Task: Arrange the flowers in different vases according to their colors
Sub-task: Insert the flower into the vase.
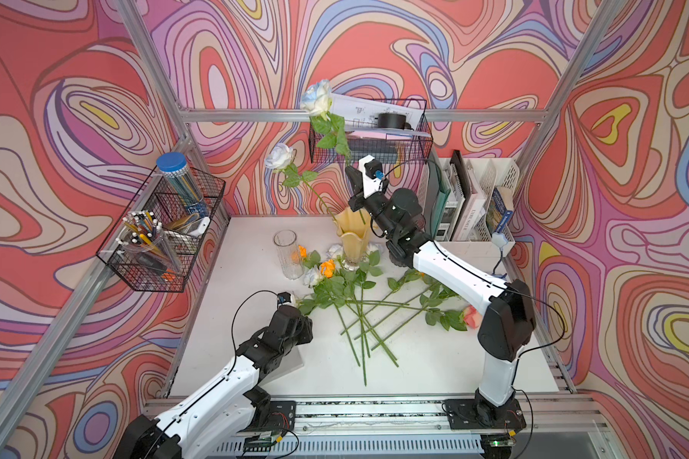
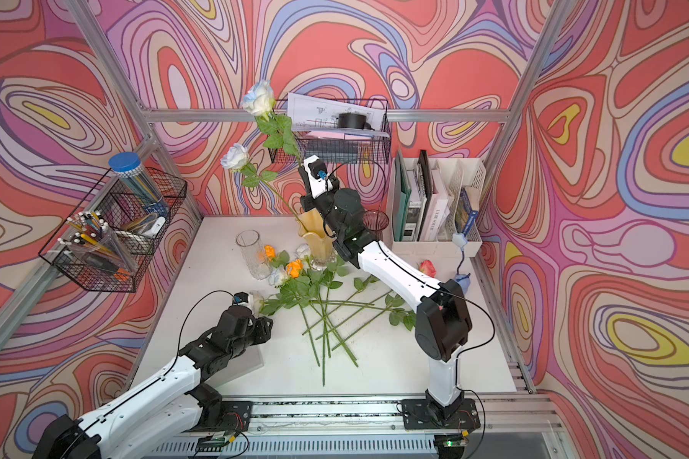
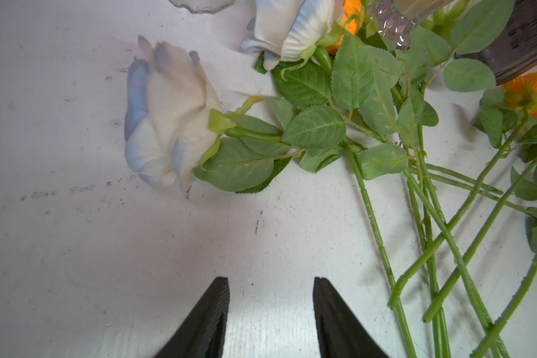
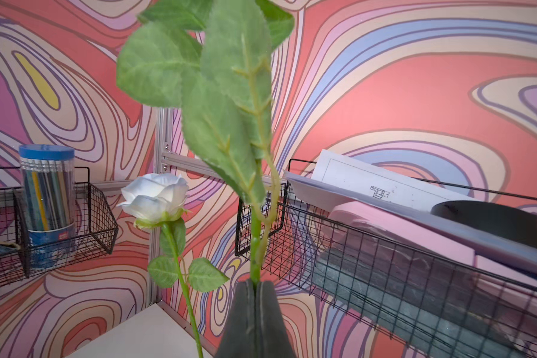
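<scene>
Left hand (image 3: 271,282), spread and empty, hovers over bare desk (image 1: 434,357) near a white-blue lying rose (image 3: 168,117). Beyond it, most flowers (image 1: 355,302) lie unsorted in a crossed pile, stem ends toward the open near edge. The clear vase (image 1: 288,254) and purple vase (image 2: 376,224) appear empty. The yellow vase (image 1: 353,242) contains 1 white-blue standing rose (image 1: 280,155). Right hand (image 4: 256,283) pinches the stem of a 2nd, the held rose (image 1: 316,97), above that vase, its leaves close beside the wire basket (image 1: 370,135).

Ribbed clear glass vase (image 1: 286,254), glossy creamy vase (image 1: 353,244), black metal-wire basket (image 1: 144,276), scuffed matt tabletop (image 3: 75,223)
</scene>
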